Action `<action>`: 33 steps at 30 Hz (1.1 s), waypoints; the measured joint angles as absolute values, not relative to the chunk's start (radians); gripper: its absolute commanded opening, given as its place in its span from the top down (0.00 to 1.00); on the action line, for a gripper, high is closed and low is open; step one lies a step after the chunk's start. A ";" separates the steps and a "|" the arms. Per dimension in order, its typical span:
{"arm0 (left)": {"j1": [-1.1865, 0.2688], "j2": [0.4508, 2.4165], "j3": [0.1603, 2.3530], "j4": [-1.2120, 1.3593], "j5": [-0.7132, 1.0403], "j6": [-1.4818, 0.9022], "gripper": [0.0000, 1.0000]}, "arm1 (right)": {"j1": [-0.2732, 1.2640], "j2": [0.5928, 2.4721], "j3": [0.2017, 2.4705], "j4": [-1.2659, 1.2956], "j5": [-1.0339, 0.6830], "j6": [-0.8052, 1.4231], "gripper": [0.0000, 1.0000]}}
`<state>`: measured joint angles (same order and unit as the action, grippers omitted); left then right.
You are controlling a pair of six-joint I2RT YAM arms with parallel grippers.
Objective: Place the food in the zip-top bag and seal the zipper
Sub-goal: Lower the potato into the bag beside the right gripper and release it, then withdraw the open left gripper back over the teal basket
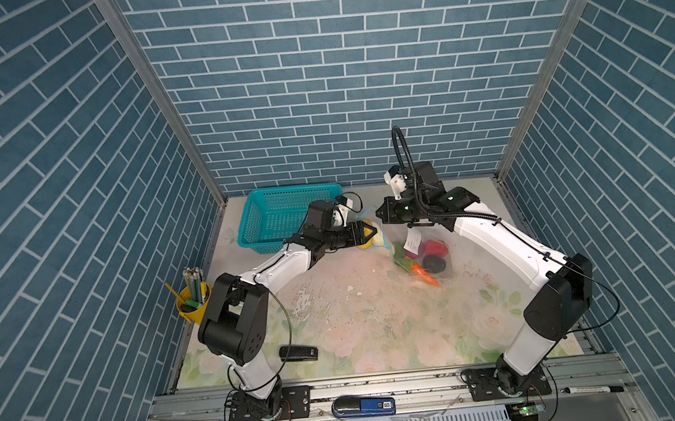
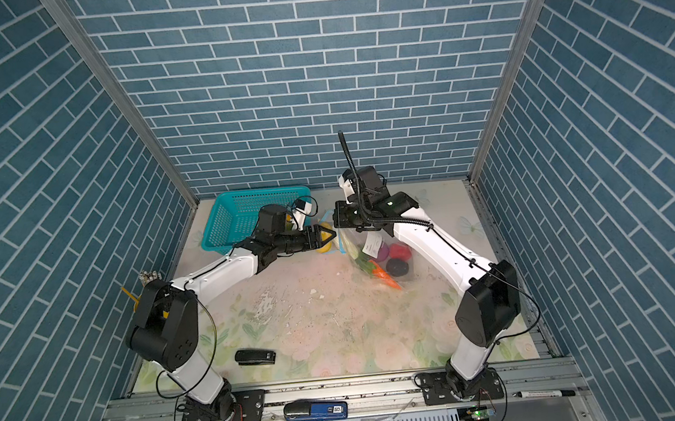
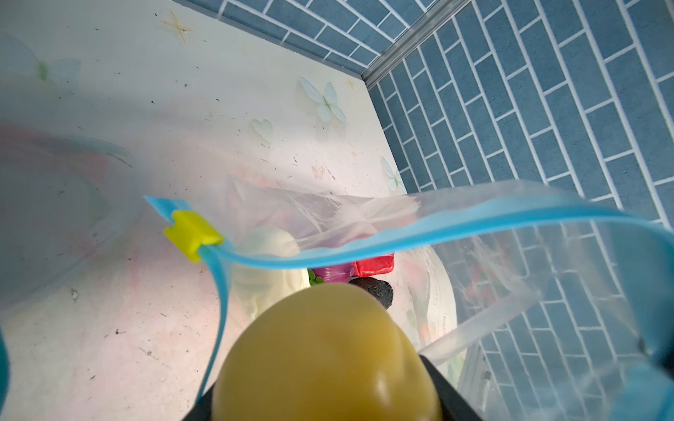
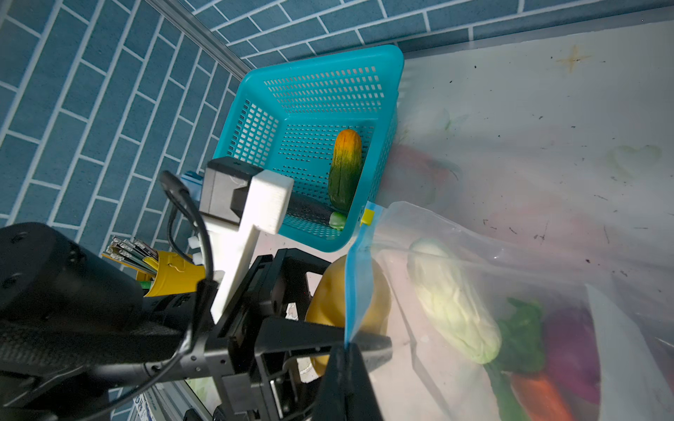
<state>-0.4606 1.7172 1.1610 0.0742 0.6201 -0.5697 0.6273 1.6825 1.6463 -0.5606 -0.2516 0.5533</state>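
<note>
Zip-top bag (image 1: 427, 255) in the spotlight: it lies on the table (image 1: 379, 324) right of the middle, toward the far side, with its mouth turned left and lifted off the surface. The right gripper (image 1: 381, 217) has its jaws pressed together on the upper lip, right at the light blue zipper (image 3: 401, 237), and the opening gapes. The yellow slider (image 3: 191, 235) sits parked at one end of the strip.

In from the left comes the left gripper (image 1: 370, 230), jaws clamped around the yellow potato (image 3: 328, 350), which is right on the threshold, nosing between the two lips. Already inside are the white cabbage (image 4: 452, 302) just past the mouth, and deeper to the right the purple onion (image 1: 414, 250), red strawberry (image 1: 435, 248), dark eggplant (image 1: 434, 262) and orange carrot (image 1: 425, 274).

So this is the loading step, with sealing some way off. The next move looks like a push deeper past the lips, a release, and a clean retreat that doesn't drag the plastic. A green-orange piece (image 4: 344, 169) waits in the teal basket (image 4: 321, 62) at the far left (something small and green lies beside it, half hidden), so more trips seem due before the slider runs.
</note>
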 measured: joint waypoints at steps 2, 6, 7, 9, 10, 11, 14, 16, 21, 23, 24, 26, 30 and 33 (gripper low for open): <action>-0.461 1.717 1.161 0.065 0.616 -0.564 0.37 | 0.627 1.682 1.646 -0.561 -0.252 0.553 1.00; -0.463 1.717 1.163 0.063 0.611 -0.557 0.31 | 0.627 1.682 1.646 -0.561 -0.252 0.553 1.00; -0.463 1.717 1.163 0.064 0.610 -0.555 0.30 | 0.627 1.682 1.646 -0.561 -0.252 0.553 1.00; -0.463 1.717 1.163 0.063 0.608 -0.551 0.28 | 0.627 1.682 1.646 -0.561 -0.252 0.553 1.00; -0.463 1.717 1.163 0.063 0.607 -0.550 0.27 | 0.627 1.682 1.646 -0.561 -0.252 0.553 1.00; -0.463 1.717 1.163 0.063 0.606 -0.548 0.26 | 0.627 1.682 1.646 -0.561 -0.252 0.553 1.00; -0.463 1.717 1.163 0.063 0.603 -0.545 0.23 | 0.627 1.682 1.646 -0.561 -0.252 0.553 1.00; -0.463 1.717 1.163 0.063 0.603 -0.544 0.23 | 0.627 1.682 1.646 -0.561 -0.252 0.553 1.00; -0.463 1.717 1.163 0.063 0.602 -0.542 0.22 | 0.627 1.682 1.646 -0.561 -0.252 0.553 1.00; -0.463 1.717 1.163 0.063 0.602 -0.541 0.22 | 0.627 1.682 1.646 -0.561 -0.252 0.553 1.00; -0.463 1.717 1.163 0.063 0.602 -0.541 0.22 | 0.627 1.682 1.646 -0.561 -0.252 0.553 1.00; -0.463 1.717 1.163 0.063 0.602 -0.541 0.22 | 0.627 1.682 1.646 -0.560 -0.252 0.553 1.00; -0.463 1.717 1.163 0.063 0.602 -0.541 0.22 | 0.627 1.677 1.644 -0.561 -0.252 0.553 1.00; -0.463 1.716 1.163 0.062 0.600 -0.541 0.23 | 0.627 1.673 1.644 -0.560 -0.252 0.553 1.00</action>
